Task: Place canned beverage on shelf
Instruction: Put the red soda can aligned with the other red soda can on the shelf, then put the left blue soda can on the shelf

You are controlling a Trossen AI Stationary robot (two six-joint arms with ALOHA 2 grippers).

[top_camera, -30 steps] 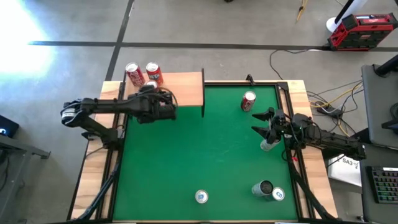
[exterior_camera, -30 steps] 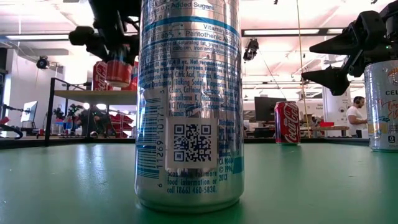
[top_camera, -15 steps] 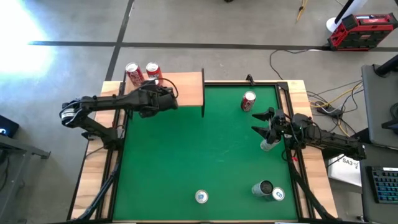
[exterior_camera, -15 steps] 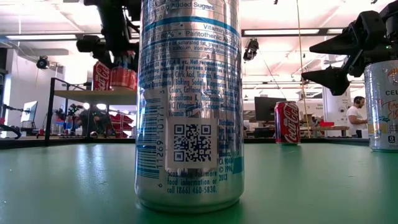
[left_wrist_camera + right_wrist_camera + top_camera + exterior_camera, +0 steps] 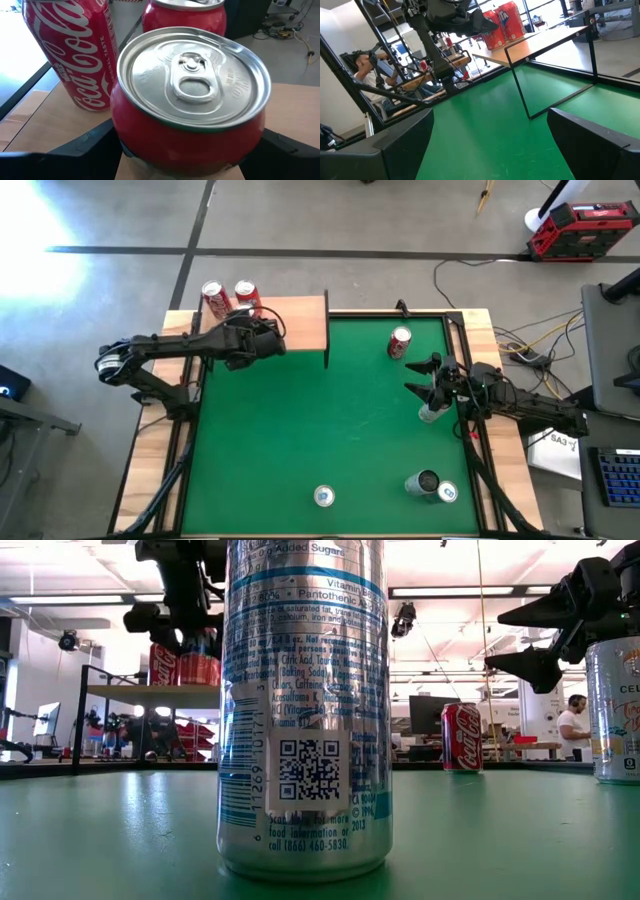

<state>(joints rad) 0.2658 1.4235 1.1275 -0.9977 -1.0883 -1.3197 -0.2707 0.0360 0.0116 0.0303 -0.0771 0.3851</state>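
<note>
The left pincer (image 5: 262, 335) is clenched round a red can (image 5: 190, 115) over the light-wood shelf (image 5: 300, 325), its silver lid and pull tab facing the wrist camera; whether the can's base touches the board cannot be told. Just beyond it on the shelf stand two red Coca-Cola cans (image 5: 215, 298), the script logo plain on the nearer. The right pincer (image 5: 425, 377) hangs released above the green mat (image 5: 320, 430), near a silver can (image 5: 430, 413). In the low view, a silver can (image 5: 300, 710) bears a QR code and "Pantothenic Acid"; a Coca-Cola can (image 5: 462, 737) stands behind.
</note>
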